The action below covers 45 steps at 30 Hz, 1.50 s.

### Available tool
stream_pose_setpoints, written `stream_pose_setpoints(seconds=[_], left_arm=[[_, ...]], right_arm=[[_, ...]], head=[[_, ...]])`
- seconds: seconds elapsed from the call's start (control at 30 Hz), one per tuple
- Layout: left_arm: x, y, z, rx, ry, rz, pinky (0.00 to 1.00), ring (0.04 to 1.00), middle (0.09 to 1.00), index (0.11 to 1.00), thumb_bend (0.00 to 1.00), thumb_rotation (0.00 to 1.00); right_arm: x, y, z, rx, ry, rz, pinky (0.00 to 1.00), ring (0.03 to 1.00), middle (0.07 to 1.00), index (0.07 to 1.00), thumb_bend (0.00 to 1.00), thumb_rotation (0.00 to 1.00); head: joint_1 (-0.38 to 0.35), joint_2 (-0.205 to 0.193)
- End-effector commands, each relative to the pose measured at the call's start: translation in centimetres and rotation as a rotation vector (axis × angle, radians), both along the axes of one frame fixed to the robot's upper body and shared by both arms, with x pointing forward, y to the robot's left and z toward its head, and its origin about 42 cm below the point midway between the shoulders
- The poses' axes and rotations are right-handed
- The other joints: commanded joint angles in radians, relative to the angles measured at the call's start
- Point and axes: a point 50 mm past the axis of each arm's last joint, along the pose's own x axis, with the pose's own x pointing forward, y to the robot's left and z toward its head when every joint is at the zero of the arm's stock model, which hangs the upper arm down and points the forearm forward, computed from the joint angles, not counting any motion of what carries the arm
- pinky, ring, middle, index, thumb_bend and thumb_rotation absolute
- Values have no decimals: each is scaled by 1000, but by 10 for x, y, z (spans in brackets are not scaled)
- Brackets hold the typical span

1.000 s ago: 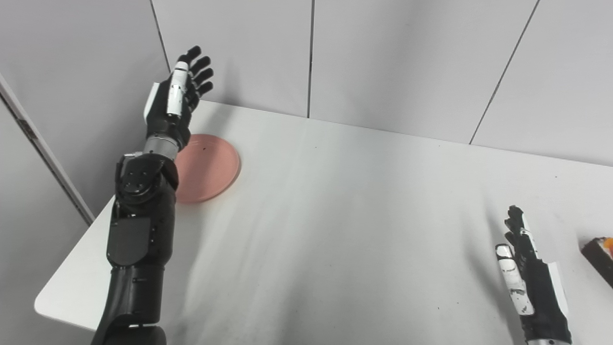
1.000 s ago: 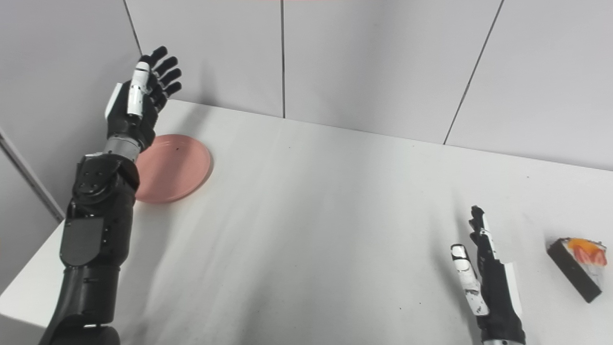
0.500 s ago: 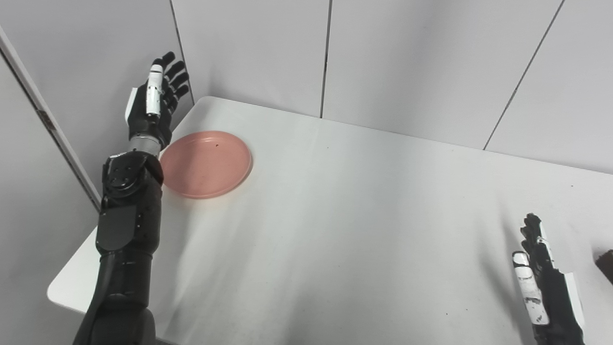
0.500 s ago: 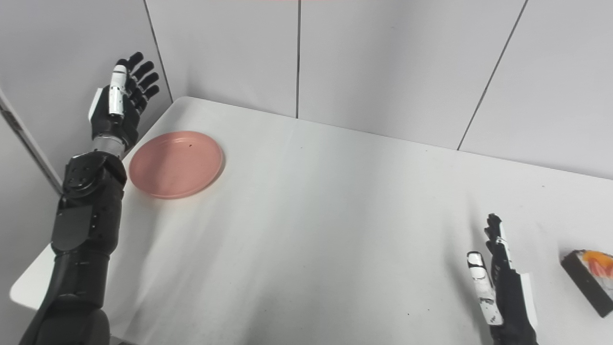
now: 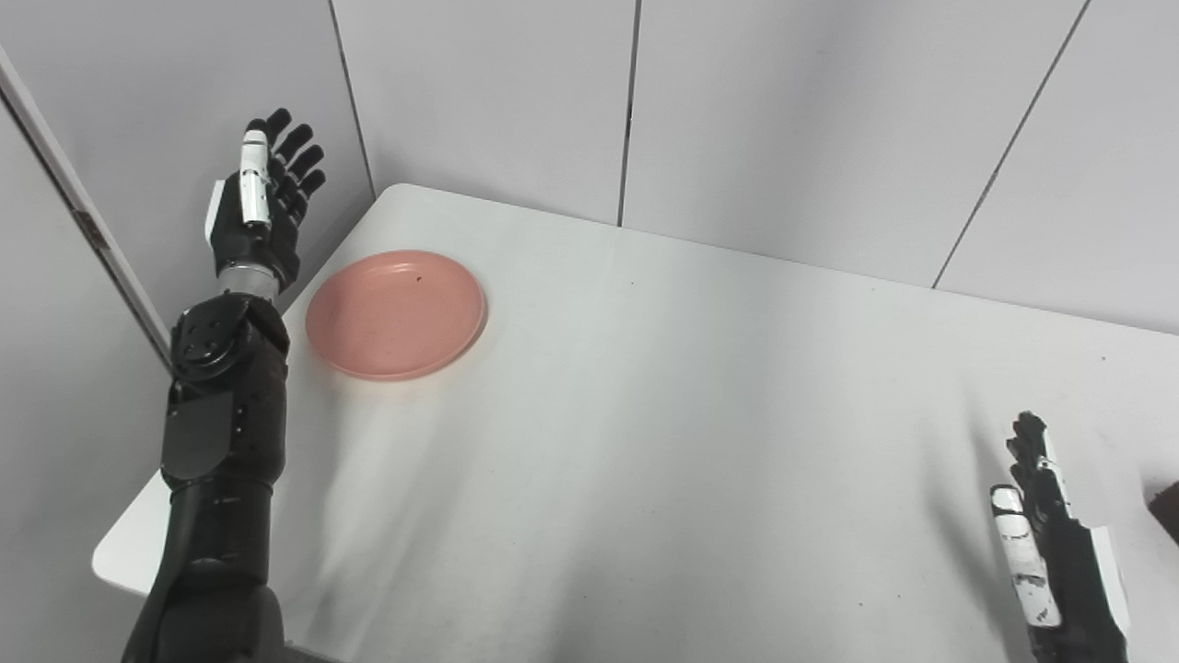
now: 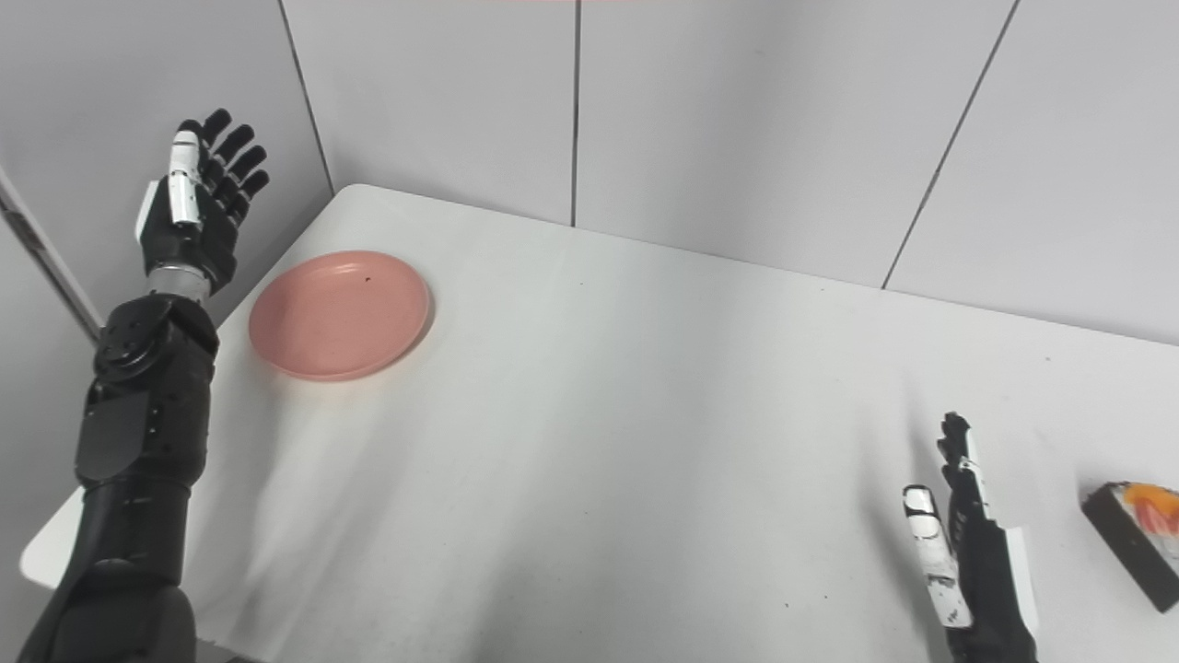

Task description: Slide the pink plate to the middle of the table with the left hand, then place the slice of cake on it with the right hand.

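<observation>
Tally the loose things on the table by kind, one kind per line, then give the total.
pink plate: 1
slice of cake: 1
Total: 2

The left hand [image 5: 255,214] has swung out to the left, off the pink plate [image 5: 396,313] and past the left edge of the bench [image 5: 645,442], fingers [image 5: 295,161] spread and raised. The plate, partly hidden a second ago, now shows whole.
</observation>
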Motion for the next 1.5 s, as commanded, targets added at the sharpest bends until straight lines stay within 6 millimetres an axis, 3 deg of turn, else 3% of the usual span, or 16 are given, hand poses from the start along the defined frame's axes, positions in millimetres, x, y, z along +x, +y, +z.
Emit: stream_pose_setpoints(seconds=[0.0, 0.47, 0.8, 1.47], left_arm=[[2, 10, 24, 25, -63, 20, 931, 906, 904, 892, 393, 1000], [-4, 22, -8, -47, 8, 40, 927, 912, 898, 879, 355, 1000], [-7, 24, -34, -77, 68, 37, 940, 921, 917, 904, 382, 1000], [-18, 24, -61, -105, 132, 35, 927, 910, 909, 900, 372, 1000]], right_arm=[[-19, -11, -25, -3, 107, -28, 999, 988, 996, 989, 325, 1000], [-19, -12, -24, -7, 109, -29, 998, 989, 994, 987, 330, 1000], [-19, -13, -23, -5, 107, -26, 1000, 992, 997, 992, 347, 1000], [-19, -14, -22, -2, 109, -30, 1000, 994, 998, 989, 324, 1000]], head=[[3, 2], [9, 9], [11, 12], [17, 19]])
